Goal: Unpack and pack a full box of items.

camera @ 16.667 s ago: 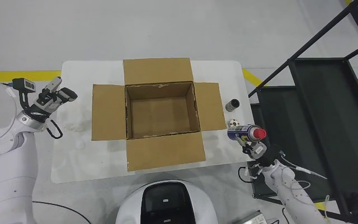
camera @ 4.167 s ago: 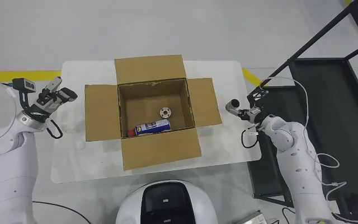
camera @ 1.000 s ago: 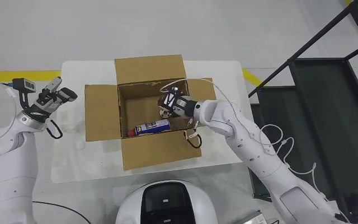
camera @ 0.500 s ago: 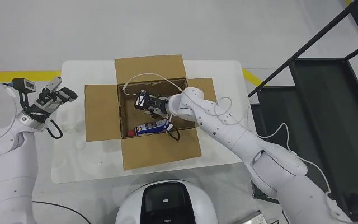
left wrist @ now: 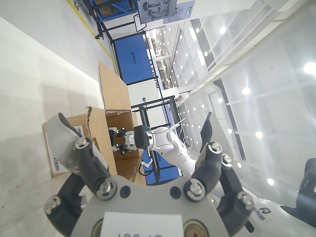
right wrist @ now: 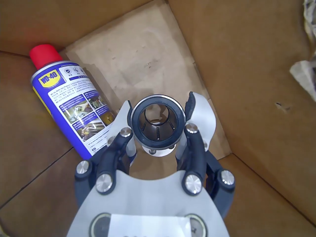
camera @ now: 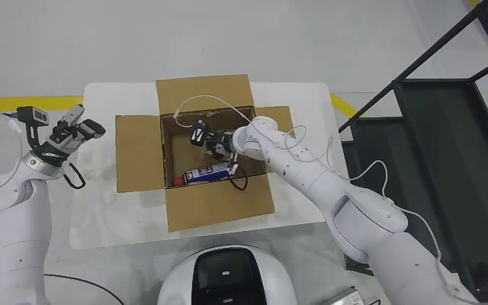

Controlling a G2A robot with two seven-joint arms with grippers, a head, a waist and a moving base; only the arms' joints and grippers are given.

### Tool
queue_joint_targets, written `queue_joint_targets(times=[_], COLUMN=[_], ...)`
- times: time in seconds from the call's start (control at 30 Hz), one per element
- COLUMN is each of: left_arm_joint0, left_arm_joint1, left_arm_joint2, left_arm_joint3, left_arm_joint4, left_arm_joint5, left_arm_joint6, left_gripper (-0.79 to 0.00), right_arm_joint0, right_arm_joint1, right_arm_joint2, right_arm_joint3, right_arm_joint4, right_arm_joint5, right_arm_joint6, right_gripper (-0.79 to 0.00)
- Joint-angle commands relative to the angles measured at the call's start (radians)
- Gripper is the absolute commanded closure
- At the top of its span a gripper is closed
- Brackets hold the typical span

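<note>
— What lies on the desk (camera: 99,217), seen from above?
— A brown cardboard box (camera: 139,152) with all four flaps folded out flat, on a white top with rounded corners. A can (camera: 204,174) lies on its side on the box floor against the near wall. Its body is blue and its red cap points toward the left wall.
— And the arms?
— The right hand (camera: 202,137) is down inside the box, beyond the can, with a thin white cable looping above it. The left hand (camera: 86,124) hangs at the desk's left edge, well apart from the box.
— What about the left wrist view?
— The left hand (left wrist: 132,124) is spread wide with nothing between its fingers, one pale and rounded, one dark. Past them stands the box, its corrugated edge torn, with the right hand inside.
— And the right wrist view?
— The right hand (right wrist: 159,106) is clenched round a bearing (right wrist: 158,134), a short metal cylinder with a black end ring and a hollow bore lined with rows of small balls. The fingers (right wrist: 200,114) press its two sides. A silver flange (right wrist: 160,152) shows at its far end, but I cannot tell whether it belongs to the bearing. I also cannot tell whether the bearing touches the floor. The smooth, glossy can lies just beside it, along the crease where floor meets wall. The cardboard is matt and scuffed.
</note>
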Motion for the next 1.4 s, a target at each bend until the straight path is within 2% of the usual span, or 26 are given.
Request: queue_joint_targets(times=[0.0, 0.23, 0.43, 0.6, 0.8, 0.9, 1.03, 1.17, 1.23, 1.37], left_arm_joint0=[0.0, 0.0, 0.0, 0.0, 0.0, 0.0, 0.002, 0.012, 0.002, -0.025], left_arm_joint1=[0.0, 0.0, 0.0, 0.0, 0.0, 0.0, 0.0, 0.005, 0.007, 0.005], left_arm_joint2=[0.0, 0.0, 0.0, 0.0, 0.0, 0.0, 0.0, 0.005, 0.012, 0.037], left_arm_joint3=[0.0, 0.0, 0.0, 0.0, 0.0, 0.0, -0.001, 0.007, 0.043, 0.111], left_arm_joint4=[0.0, 0.0, 0.0, 0.0, 0.0, 0.0, 0.003, 0.07, 0.106, 0.123], left_arm_joint5=[0.0, 0.0, 0.0, 0.0, 0.0, 0.0, 0.002, 0.025, 0.02, 0.005], left_arm_joint6=[0.0, 0.0, 0.0, 0.0, 0.0, 0.0, 0.007, 0.072, 0.102, 0.132], left_gripper=[-0.785, -0.785, -0.785, -0.785, -0.785, -0.785, -0.785, -0.785, -0.785, -0.785], right_arm_joint0=[0.004, 0.015, -0.032, -0.17, -0.471, -0.594, -0.692, -0.747, -0.771, -0.796], right_arm_joint1=[-0.008, -0.013, 0.043, 0.139, 0.251, 0.28, 0.304, 0.324, 0.334, 0.348], right_arm_joint2=[-0.001, 0.018, 0.104, 0.271, 0.56, 0.676, 0.785, 0.864, 0.905, 0.953], right_arm_joint3=[0.017, 0.015, -0.122, -0.4, -0.828, -0.948, -1.002, -1.031, -1.039, -1.039], right_arm_joint4=[0.004, -0.008, -0.028, -0.056, -0.044, 0.04, 0.206, 0.345, 0.441, 0.536], right_arm_joint5=[-0.002, -0.009, -0.041, -0.093, -0.133, -0.151, -0.177, -0.185, -0.191, -0.163], right_arm_joint6=[0.0, -0.044, -0.096, -0.079, 0.044, 0.094, 0.149, 0.238, 0.275, 0.338], right_gripper=[-0.785, -0.785, -0.785, -0.785, -0.785, -0.785, -0.785, -0.785, -0.785, -0.785])
